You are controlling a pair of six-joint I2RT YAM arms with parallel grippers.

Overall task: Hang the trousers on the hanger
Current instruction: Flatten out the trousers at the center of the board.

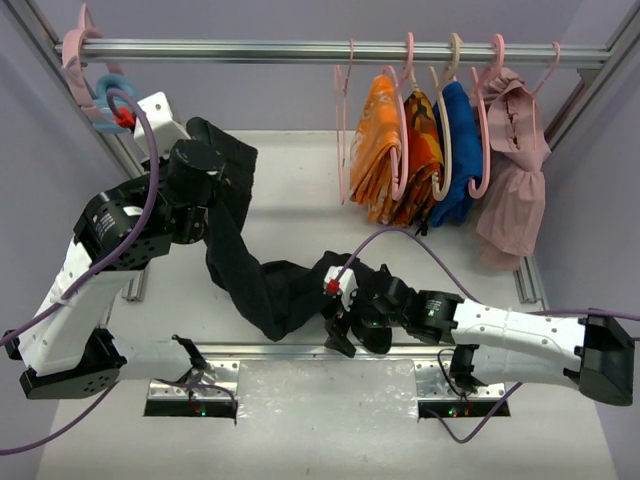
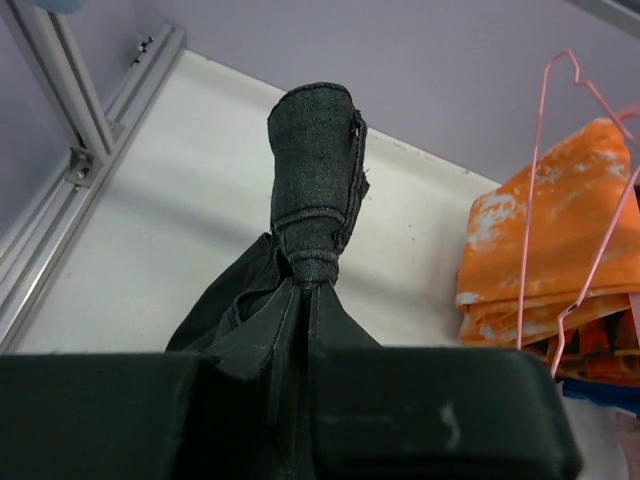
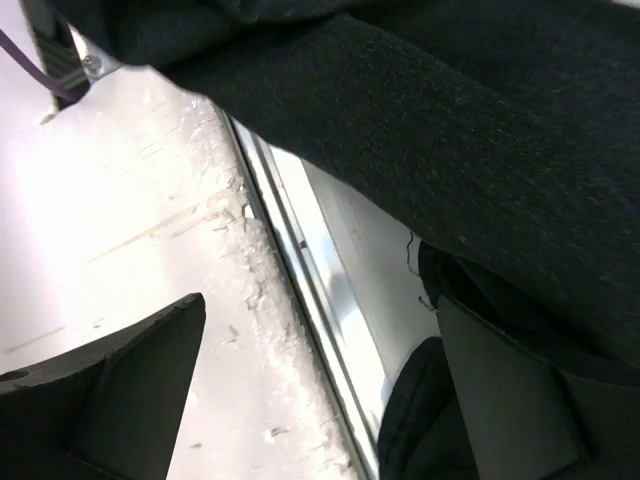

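The black trousers (image 1: 250, 275) stretch from my left gripper (image 1: 207, 137) at the back left down across the table to the near edge. In the left wrist view my left gripper (image 2: 303, 345) is shut on a bunched end of the trousers (image 2: 312, 170), which sticks up past the fingertips. My right gripper (image 1: 352, 335) sits at the near end of the trousers, jaws open. In its wrist view the right gripper (image 3: 315, 385) has bare table between its fingers, and trousers fabric (image 3: 480, 150) lies above and against the right finger (image 3: 500, 400). The empty pale pink hanger (image 1: 344, 135) hangs on the rail; it also shows in the left wrist view (image 2: 535, 200).
A metal rail (image 1: 300, 50) spans the back. Orange patterned cloths (image 1: 400, 150), a blue garment (image 1: 455, 150) and a pink garment (image 1: 515, 170) hang on it at the right. A pale blue ring hook (image 1: 105, 95) hangs at the left. Frame posts stand at both sides. A metal strip (image 3: 300, 270) runs along the table's near edge.
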